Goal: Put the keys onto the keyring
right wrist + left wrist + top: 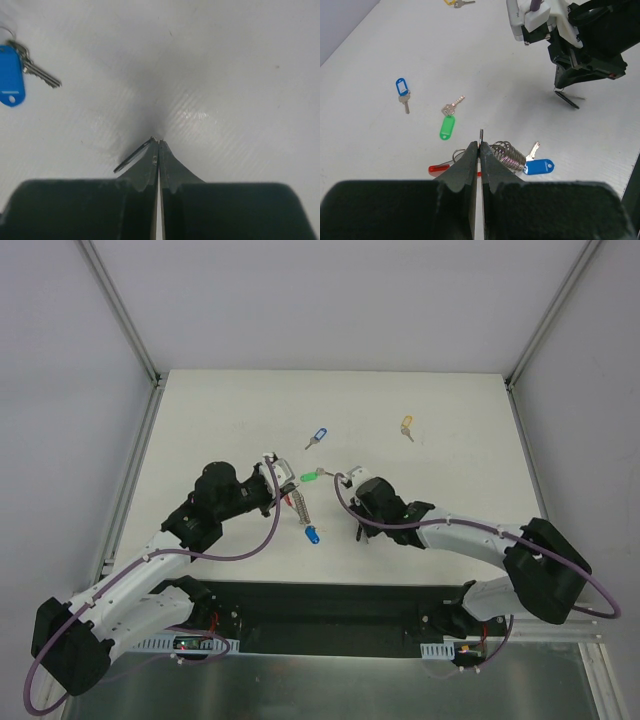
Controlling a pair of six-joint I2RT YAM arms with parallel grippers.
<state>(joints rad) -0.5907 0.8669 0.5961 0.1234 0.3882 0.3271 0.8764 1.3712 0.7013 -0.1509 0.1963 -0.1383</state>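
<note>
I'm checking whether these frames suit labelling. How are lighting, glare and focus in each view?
Top external: even, soft light, faint shadows, keys tiny. Left wrist: left tool dark and blurred up close, keyring sharp. Right wrist: right tool blurred, its tips and the black tag they pinch in shadow, a glare patch on the table just beyond.

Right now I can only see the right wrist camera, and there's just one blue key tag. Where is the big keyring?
Observer: The large keyring, half red band, half grey wire coil, is pinched in the left fingers, beside a blue-tagged silver key.
Operator: Are there other keys?
Observer: A green-tagged silver key lies loose just past the keyring.
Operator: Any more?
Observer: A yellow-tagged silver key lies far back, alone.
</note>
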